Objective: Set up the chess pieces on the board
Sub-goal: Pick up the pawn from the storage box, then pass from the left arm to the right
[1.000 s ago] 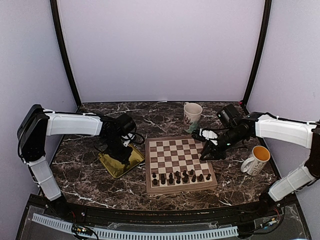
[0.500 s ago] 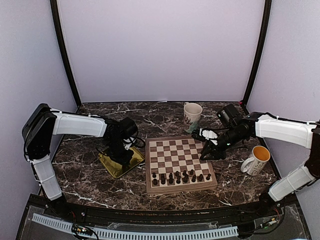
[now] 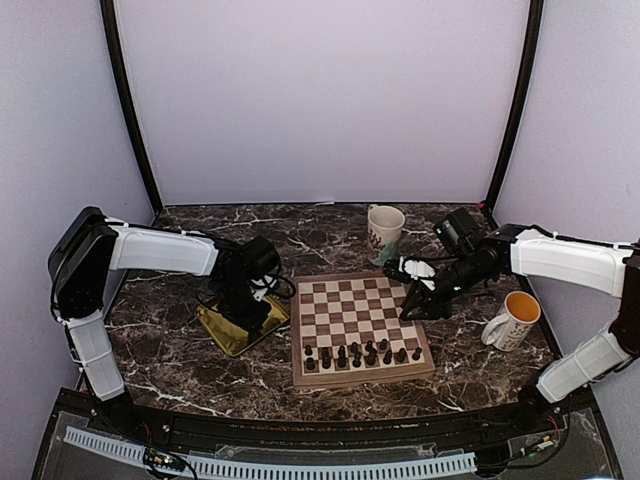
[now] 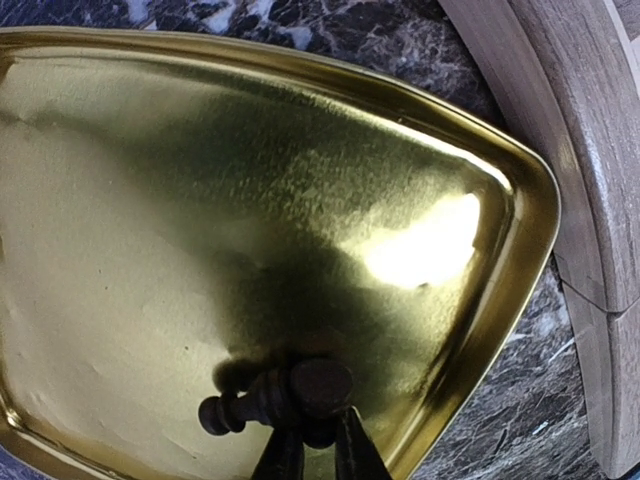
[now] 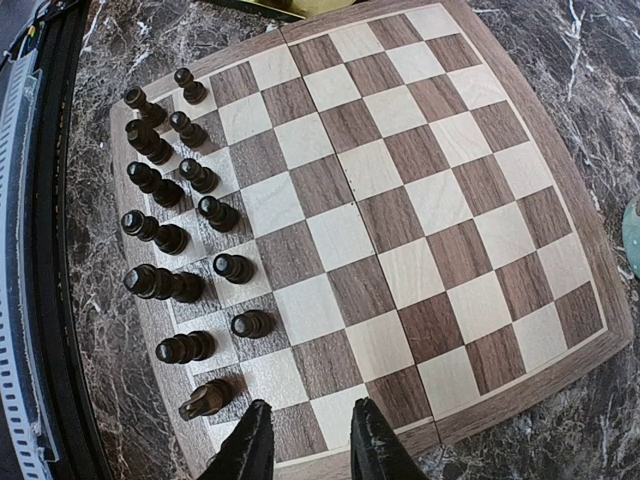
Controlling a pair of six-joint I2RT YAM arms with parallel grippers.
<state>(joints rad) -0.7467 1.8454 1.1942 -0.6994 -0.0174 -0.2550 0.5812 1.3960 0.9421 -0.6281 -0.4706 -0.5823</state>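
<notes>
L arm bent low over gold tray (image 3: 224, 334), L gripper (image 4: 318, 445) clamped on a lying chess piece (image 4: 262, 398) nr tray rim, tray corner just beside board (image 3: 355, 300) rim. R gripper (image 3: 412, 310) hovers at board's right edge, jaws part open, empty; other pieces (image 3: 360, 353) stand on its 2 near rows. Vs 1 s ago: L arm shifted inward and its jaws closed, R arm same.

The left end effector (image 4: 316, 432) partly hides one chess piece (image 4: 250, 402).
</notes>
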